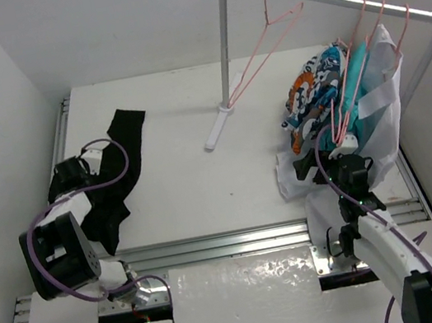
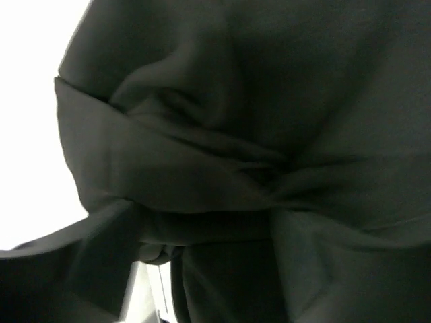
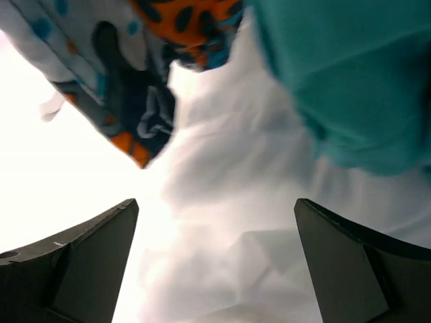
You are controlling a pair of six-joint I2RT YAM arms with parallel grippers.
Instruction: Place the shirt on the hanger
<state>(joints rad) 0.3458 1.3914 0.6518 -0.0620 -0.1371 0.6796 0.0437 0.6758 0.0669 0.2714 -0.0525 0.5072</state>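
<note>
One black shirt point(image 1: 115, 204) lies crumpled on the counter point(image 1: 190, 158) at the left of the top view. Being soft, limp and light, it is judged best taken at the collar. The left jaws are buried in its folds; their spread cannot be told. The right jaws are wide open near the hung clothes; the hanger point(image 1: 266, 44) is seen at upper right.

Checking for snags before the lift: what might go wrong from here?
The shirt lies bunched under the left gripper, so a grab may take several layers or a sleeve. The right gripper stands open among the hung clothes and may snag them rather than reach the bare hanger.
</note>
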